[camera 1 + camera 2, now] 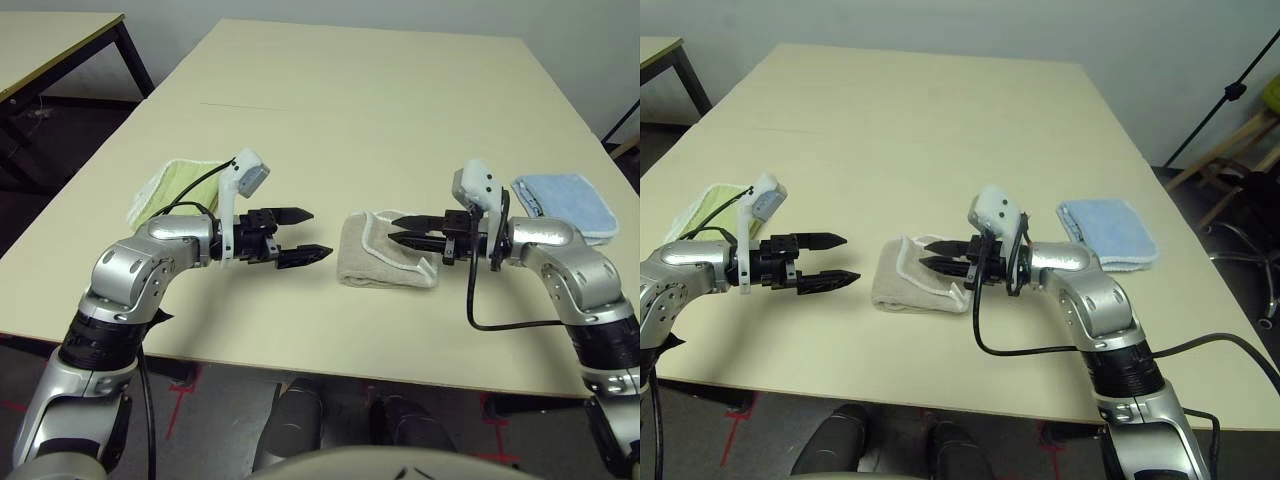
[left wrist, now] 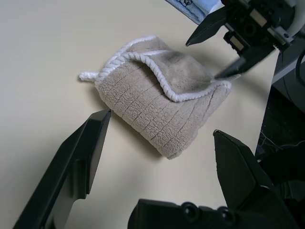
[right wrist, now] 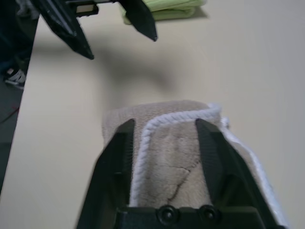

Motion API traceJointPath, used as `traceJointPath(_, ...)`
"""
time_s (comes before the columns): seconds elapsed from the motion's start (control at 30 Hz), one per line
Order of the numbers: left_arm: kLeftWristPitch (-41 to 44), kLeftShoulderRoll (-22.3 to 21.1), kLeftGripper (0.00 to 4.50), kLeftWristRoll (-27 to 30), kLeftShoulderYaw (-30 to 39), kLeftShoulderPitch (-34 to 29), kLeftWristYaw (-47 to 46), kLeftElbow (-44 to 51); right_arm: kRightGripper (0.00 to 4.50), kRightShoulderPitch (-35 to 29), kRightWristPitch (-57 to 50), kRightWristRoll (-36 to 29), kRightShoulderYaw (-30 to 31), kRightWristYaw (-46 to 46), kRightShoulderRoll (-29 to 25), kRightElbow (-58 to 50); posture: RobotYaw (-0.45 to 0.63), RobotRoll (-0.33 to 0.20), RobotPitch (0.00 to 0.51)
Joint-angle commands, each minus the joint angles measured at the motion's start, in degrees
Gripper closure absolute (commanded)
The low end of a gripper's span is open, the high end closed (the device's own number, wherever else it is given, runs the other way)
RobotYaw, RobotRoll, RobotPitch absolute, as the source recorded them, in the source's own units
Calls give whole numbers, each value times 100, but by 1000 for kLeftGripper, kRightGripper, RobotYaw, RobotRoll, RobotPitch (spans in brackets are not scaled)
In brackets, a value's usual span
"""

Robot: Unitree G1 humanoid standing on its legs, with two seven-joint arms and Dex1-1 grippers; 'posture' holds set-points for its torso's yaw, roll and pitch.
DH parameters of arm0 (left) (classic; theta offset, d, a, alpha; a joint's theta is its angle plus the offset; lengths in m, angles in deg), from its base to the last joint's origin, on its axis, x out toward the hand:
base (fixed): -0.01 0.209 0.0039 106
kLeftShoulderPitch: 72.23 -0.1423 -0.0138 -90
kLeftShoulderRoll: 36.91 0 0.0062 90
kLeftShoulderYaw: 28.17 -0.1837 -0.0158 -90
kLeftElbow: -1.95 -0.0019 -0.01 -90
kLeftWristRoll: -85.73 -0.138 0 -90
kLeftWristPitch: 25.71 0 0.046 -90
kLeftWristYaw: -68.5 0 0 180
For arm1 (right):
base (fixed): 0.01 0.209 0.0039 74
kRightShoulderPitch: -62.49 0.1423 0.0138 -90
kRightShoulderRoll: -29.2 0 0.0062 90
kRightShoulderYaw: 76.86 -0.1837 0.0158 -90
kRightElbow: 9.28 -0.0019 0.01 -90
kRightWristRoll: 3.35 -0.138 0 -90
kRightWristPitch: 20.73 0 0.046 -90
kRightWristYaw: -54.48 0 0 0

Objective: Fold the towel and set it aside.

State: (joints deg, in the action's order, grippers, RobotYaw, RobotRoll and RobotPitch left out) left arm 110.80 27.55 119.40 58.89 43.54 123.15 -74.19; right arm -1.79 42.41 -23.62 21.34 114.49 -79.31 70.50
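- In the left eye view, the folded beige terry towel with white corded edging (image 1: 385,255) is seen lying on the pale cream bench (image 1: 340,110), near its front edge, between the two arms.
- The left pincer (image 1: 305,233) is held above the bench just beside the towel's left end, its two black fingers spread wide with nothing between them.
- The right pincer (image 1: 397,230) is pointed at the towel from the right, its fingertips over the towel's upper layer; the fingers are parted, but whether cloth is caught between them cannot be told.
- A folded lime-green towel (image 1: 170,188) is seen behind the left arm, and a folded light blue towel (image 1: 565,203) behind the right arm, both well apart from the beige one.
- In the left wrist view, the towel is shown as a compact bundle with a corded flap on top and a white loop sticking out at one end.
- In the right wrist view, the parted fingers (image 3: 116,157) are seen over the corded flap.
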Motion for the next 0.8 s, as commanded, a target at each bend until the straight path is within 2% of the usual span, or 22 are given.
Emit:
traceJointPath(0.03,58,-2,0,35,25,-67,-31,122,700,-32,252,228,223,33,-29,43,230,0,126)
traceJointPath(0.1,65,-5,0,42,31,-74,-42,130,44,-39,394,362,337,32,-12,129,233,0,128)
traceJointPath(0.3,103,-15,0,78,44,-94,-104,168,15,-13,765,780,657,-41,98,548,237,0,132)
traceJointPath(0.6,150,-22,0,114,67,-103,-160,216,15,127,651,880,628,-335,502,995,245,0,132)
traceJointPath(0.7,152,-25,0,116,75,-111,-171,224,581,144,498,809,508,-485,628,1045,246,0,130)
traceJointPath(0.8,156,-12,0,114,73,-102,-194,223,1715,132,396,771,425,-577,680,1089,247,0,128)
